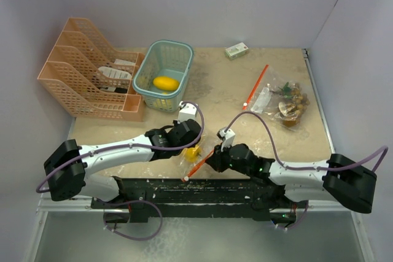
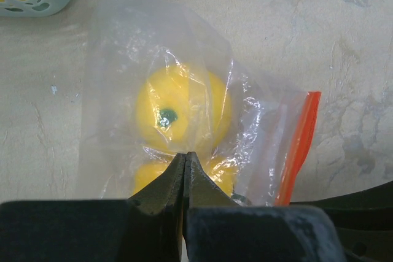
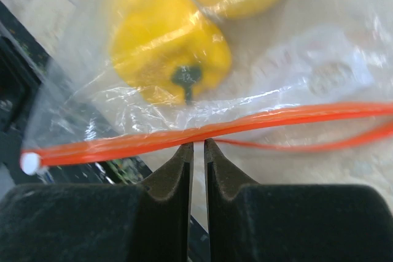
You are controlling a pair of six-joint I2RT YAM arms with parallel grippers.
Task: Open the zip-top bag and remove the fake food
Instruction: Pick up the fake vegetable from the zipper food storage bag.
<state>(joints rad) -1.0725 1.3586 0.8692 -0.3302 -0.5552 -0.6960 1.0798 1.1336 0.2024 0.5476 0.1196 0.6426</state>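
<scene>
Your left hand (image 2: 185,154) is clamped on the bag (image 2: 123,59), lower centre; right hand (image 3: 198,144) nearly closed at its orange zip (image 3: 295,115), grip unclear.

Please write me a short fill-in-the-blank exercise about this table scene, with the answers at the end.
1. The zip-top bag between the left end effector and the right end effector has an ____ zip strip.
2. The fruits inside it are ____.
3. A single fruit lies in the teal ____.
4. The second bag lies on the robot's ____ side.
Missing words: orange; yellow; basket; right.
</scene>
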